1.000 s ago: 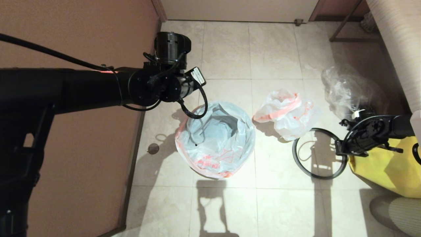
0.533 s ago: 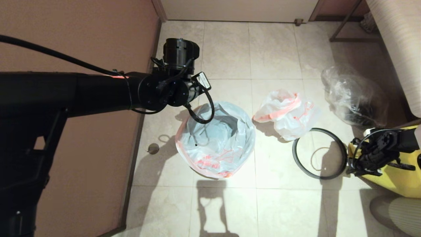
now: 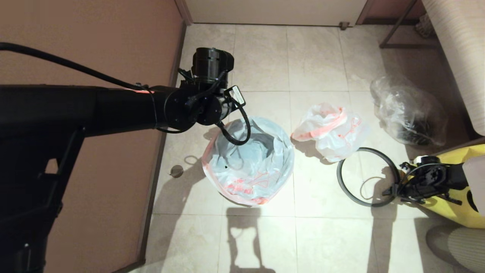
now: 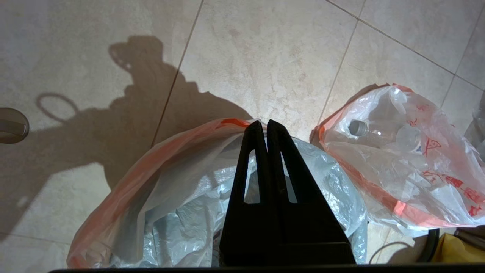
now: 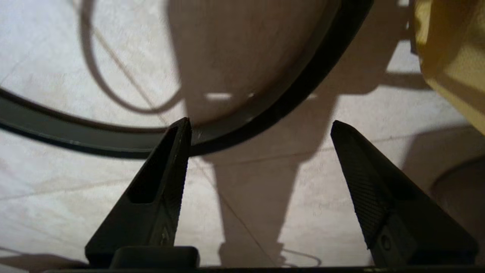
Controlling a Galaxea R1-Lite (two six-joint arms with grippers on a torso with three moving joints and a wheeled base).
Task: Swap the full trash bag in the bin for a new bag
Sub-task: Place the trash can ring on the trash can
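Note:
The new bag lines the bin, folded over its rim, so only the bin's dark inside shows through the film. My left gripper is shut and hovers over the orange rim band of the new bag. It grips nothing that I can see. To the right lies the full trash bag, bulging, with pale tubes showing through. The loose grey ring lies flat on the floor. My right gripper is open at the ring's near right edge, with one fingertip over the ring.
A clear bag with dark contents sits at the back right. A yellow bag lies behind my right arm. The brown wall runs along the left, with a floor drain beside it. A thin looped shadow of my right arm's cable lies inside the ring.
My left arm has shifted right, over the lined bin's far left rim. My right arm has come down to the ring's near right edge. The bags have not moved.

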